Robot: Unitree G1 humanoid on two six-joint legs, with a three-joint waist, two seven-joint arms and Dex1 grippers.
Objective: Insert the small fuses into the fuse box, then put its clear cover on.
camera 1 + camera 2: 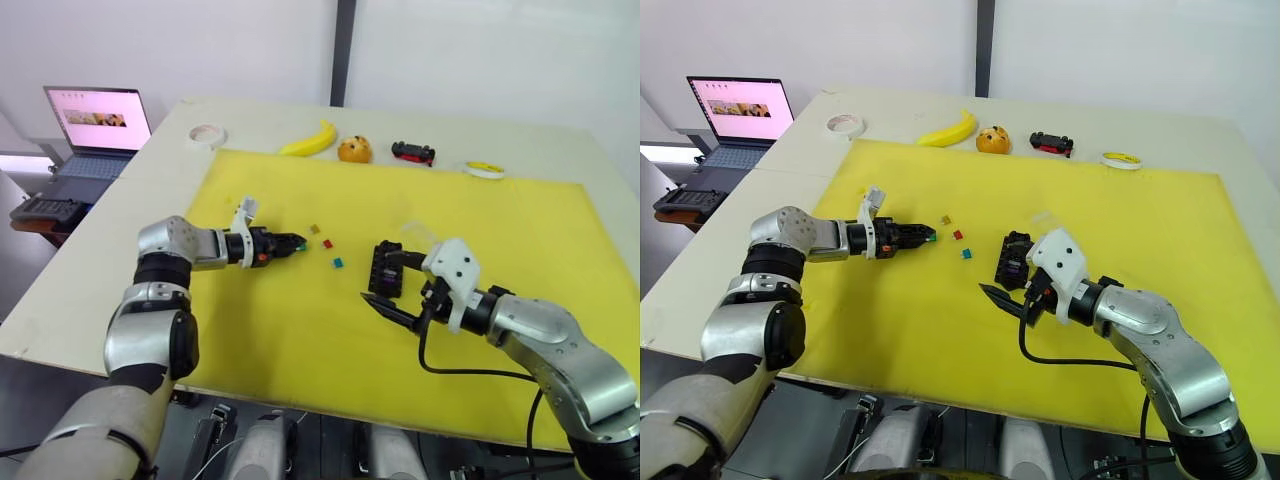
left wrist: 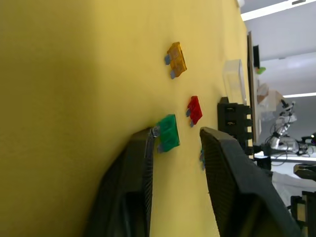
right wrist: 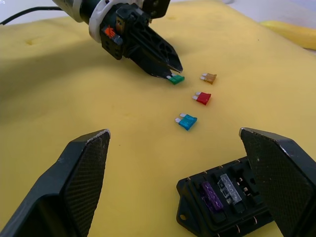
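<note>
The black fuse box lies mid-mat, with a purple and a grey fuse in its slots. My right gripper stands open just in front of the box, one finger over it and one on the near side. The clear cover rests just behind the box. Orange, red and teal fuses lie loose left of the box. The green fuse lies on the mat between the tips of my closing left gripper, touching one finger.
The yellow mat covers most of the table. Along its far edge sit a banana, an orange toy fruit, a black-and-red toy car and two tape rolls. A laptop stands off the table's left.
</note>
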